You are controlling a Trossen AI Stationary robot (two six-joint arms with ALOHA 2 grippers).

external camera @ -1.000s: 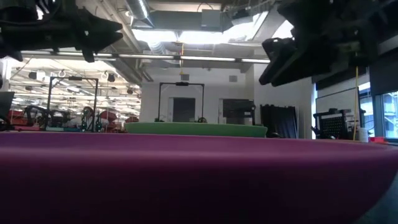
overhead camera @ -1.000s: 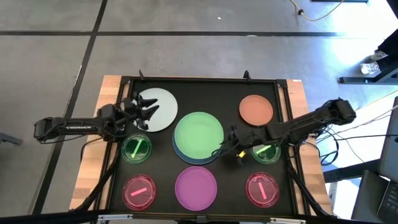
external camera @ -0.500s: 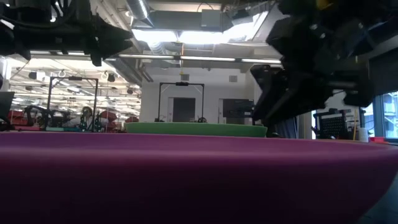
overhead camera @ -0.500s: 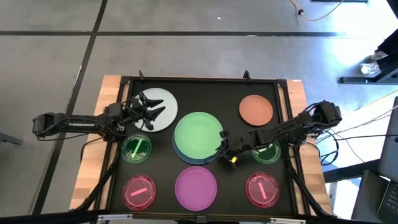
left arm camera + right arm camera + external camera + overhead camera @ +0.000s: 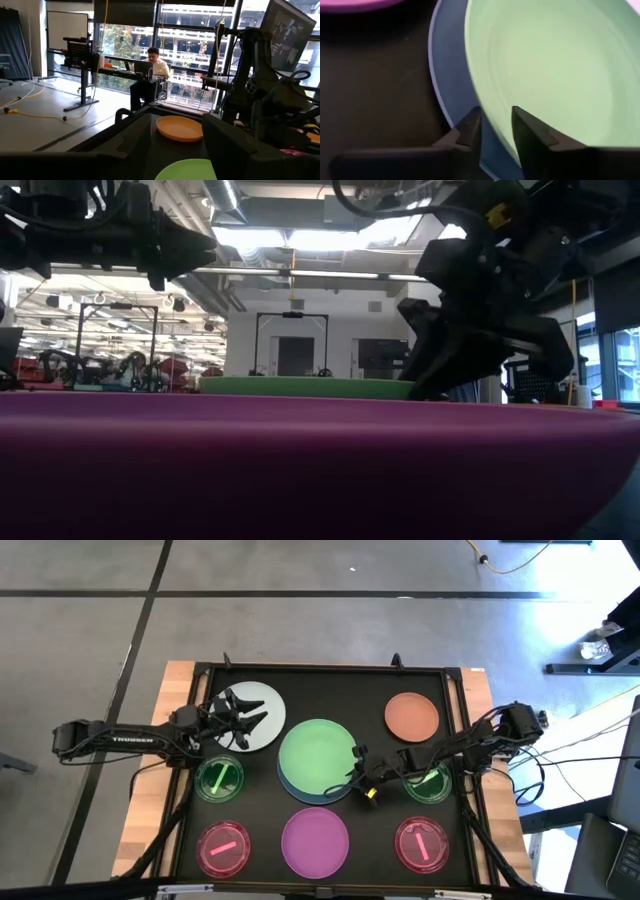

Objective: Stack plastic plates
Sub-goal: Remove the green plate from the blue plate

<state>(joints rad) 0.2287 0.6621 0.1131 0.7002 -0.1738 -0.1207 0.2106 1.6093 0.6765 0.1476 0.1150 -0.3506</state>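
A large green plate [image 5: 318,758] lies on a blue plate [image 5: 292,792] at the table's middle. My right gripper [image 5: 355,766] is narrowly open at the green plate's right rim. In the right wrist view one finger [image 5: 470,131] is over the blue plate [image 5: 451,100] and the other [image 5: 530,131] over the green plate [image 5: 550,65]. My left gripper [image 5: 240,712] hovers open above the white plate [image 5: 256,720] at the far left. Lying apart on the mat are an orange plate [image 5: 412,716], a magenta plate [image 5: 315,840], two small translucent green plates [image 5: 220,778] [image 5: 428,784] and two pink-red ones [image 5: 224,846] [image 5: 423,844]. My right gripper comes slanting down from the table's right, and its fingers stand on either side of the green plate's right rim [image 5: 492,131], one inside and one outside. Whether they touch the rim, I cannot tell.
The plates lie on a black mat with a raised frame [image 5: 320,668]. In the low view the magenta plate [image 5: 300,470] fills the foreground, with the green plate [image 5: 310,387] behind it. A person sits at a desk [image 5: 152,65] far beyond the table.
My right gripper has moved toward the table's left and down, from beside the right translucent green plate to the right rim of the large green plate. The plates have stayed where they were.
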